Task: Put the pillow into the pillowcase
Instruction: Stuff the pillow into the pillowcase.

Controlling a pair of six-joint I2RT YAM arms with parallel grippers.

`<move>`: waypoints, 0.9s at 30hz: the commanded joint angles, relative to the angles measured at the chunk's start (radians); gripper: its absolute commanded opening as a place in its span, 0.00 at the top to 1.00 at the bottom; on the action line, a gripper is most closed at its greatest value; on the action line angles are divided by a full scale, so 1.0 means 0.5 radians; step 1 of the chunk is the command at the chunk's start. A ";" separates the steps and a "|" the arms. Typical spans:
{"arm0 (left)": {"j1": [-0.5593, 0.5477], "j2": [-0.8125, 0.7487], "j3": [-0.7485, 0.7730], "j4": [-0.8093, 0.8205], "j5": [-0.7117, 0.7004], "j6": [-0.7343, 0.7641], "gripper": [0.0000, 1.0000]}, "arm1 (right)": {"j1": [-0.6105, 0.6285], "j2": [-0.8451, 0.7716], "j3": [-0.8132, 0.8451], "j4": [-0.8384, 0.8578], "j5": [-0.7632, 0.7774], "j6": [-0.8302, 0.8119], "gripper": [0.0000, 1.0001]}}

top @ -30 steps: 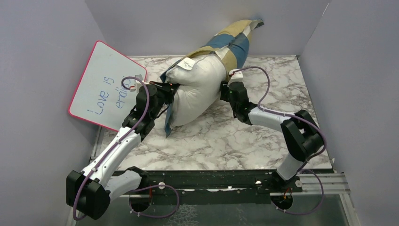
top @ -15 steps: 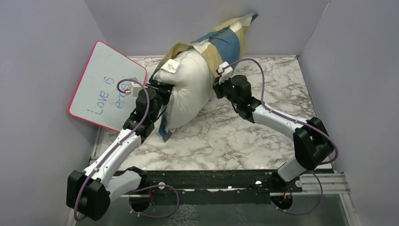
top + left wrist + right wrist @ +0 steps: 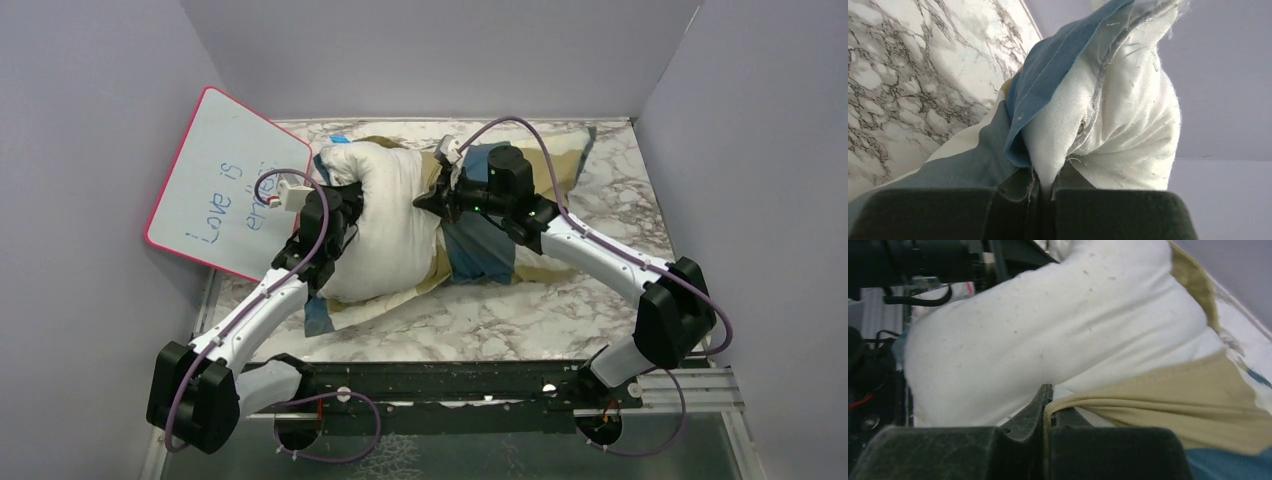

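Note:
The white pillow (image 3: 385, 225) lies on the marble table, its near end sticking out of the checked pillowcase (image 3: 490, 255). The rest of the pillowcase spreads limp to the right and under the pillow. My left gripper (image 3: 350, 200) is at the pillow's left side. In the left wrist view this gripper (image 3: 1047, 187) is shut on a white fold of the pillow (image 3: 1048, 100). My right gripper (image 3: 432, 203) is on top of the pillow's right side. The right wrist view shows it (image 3: 1048, 405) shut on the tan hem of the pillowcase (image 3: 1168, 395), against the pillow (image 3: 1048, 330).
A pink-rimmed whiteboard (image 3: 225, 180) with blue writing leans against the left wall, close to my left arm. Grey walls enclose the table (image 3: 520, 320) on three sides. A small blue tag (image 3: 338, 137) shows at the pillow's far left corner.
The pillow and pillowcase came down from standing against the back wall to lying on the table. My right gripper moved left over the pillow and shut on the tan hem.

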 commanded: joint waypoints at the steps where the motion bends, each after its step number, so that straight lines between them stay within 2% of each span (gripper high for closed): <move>1: -0.136 0.058 0.000 0.195 0.110 -0.003 1.00 | 0.139 -0.104 0.054 0.304 -0.584 0.057 1.00; 6: -0.164 0.150 -0.054 0.243 0.053 0.081 1.00 | 0.100 -0.084 0.044 0.211 -0.298 0.009 1.00; 10: -0.098 0.221 -0.033 0.233 0.034 0.347 1.00 | -0.137 -0.104 0.069 0.132 -0.163 0.128 1.00; 15: 0.018 0.358 -0.006 0.294 0.235 0.399 1.00 | -0.263 0.013 0.367 -0.122 -0.072 -0.053 1.00; 18: 0.095 0.504 0.107 0.312 0.388 0.638 1.00 | -0.285 0.130 0.429 -0.173 -0.046 -0.113 1.00; 19: 0.117 0.544 0.155 0.276 0.450 0.777 0.97 | -0.293 0.165 0.420 -0.187 -0.033 -0.135 1.00; 24: 0.206 0.481 0.250 0.074 1.009 1.584 0.43 | -0.325 0.244 0.337 -0.226 0.018 -0.290 1.00; 25: 0.205 0.430 0.246 0.042 1.125 1.764 0.37 | -0.331 0.250 0.343 -0.241 0.015 -0.330 1.00; 27: 0.202 0.292 0.213 0.033 1.351 2.093 0.36 | -0.344 0.265 0.372 -0.262 -0.015 -0.388 1.00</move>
